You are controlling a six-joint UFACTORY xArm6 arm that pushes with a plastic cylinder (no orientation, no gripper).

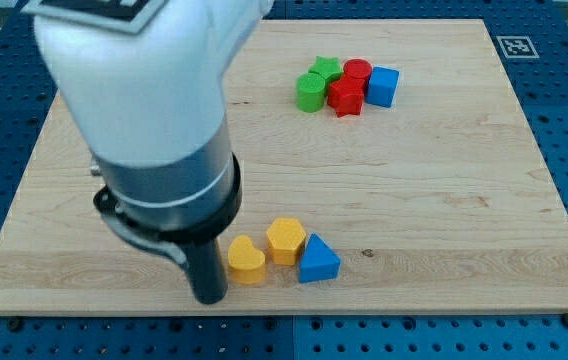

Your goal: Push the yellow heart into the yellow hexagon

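A: Largest first. The pale wooden desk [434, 230] fills most of the view, with blue pegboard around it. Over its left part hangs the white and grey arm [154, 130], very big in frame.

B: And the working end?

A: The straight dark rod comes down near the view's bottom. My tip [210, 298] sits on the desk just left of the yellow heart-shaped block [246, 261], close enough that I cannot tell touching from a hair apart. There are no fingers on this rig, so nothing to report as open, closed or gripping; it only pushes.

B: Where is the target?

A: The yellow hexagon block [286, 240] lies just right of the heart and slightly toward the view's top. The two look touching or nearly so. A blue triangular block [318, 260] sits against the hexagon's lower right.

B: So the relation that matters?

A: Tip, heart, hexagon run almost in one line, left to right, rising a little. My judgement: a push toward the view's right with a slight upward lean closes whatever gap remains.

B: Anything else?

A: Well apart, at the view's top: blue cube [383, 87], red star [345, 97], red cylinder [357, 72], green cylinder [310, 92], green star [325, 69], clustered.
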